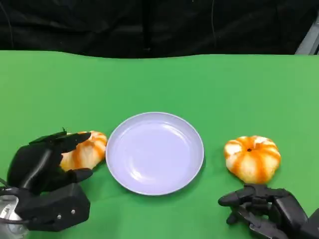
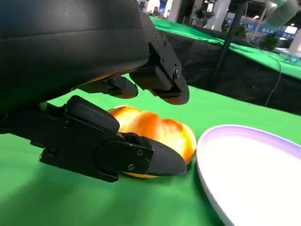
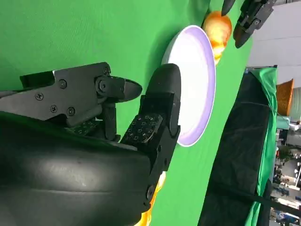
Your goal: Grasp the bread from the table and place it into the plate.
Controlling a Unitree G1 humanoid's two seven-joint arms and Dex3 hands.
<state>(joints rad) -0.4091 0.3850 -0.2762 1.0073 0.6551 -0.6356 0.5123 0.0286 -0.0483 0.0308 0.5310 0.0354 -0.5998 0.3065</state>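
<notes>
Two orange-striped bread rolls lie on the green table, one on each side of a lilac plate (image 1: 195, 130). The left bread (image 1: 85, 149) lies beside the plate's rim; my left hand (image 1: 44, 172) reaches around it, fingers spread over its top and thumb by its near side. In the left wrist view the thumb lies against the bread (image 2: 155, 128) while the fingers of the left hand (image 2: 94, 56) hover above it. The right bread (image 1: 252, 158) sits right of the plate, with my right hand (image 1: 264, 209) just in front of it, fingers apart and holding nothing.
The plate (image 3: 188, 127) has nothing on it. Past the plate in the right wrist view are the left bread (image 3: 217, 26) and the left hand (image 3: 249, 16). A black curtain (image 1: 149, 25) backs the table's far edge. Open green table lies behind the plate.
</notes>
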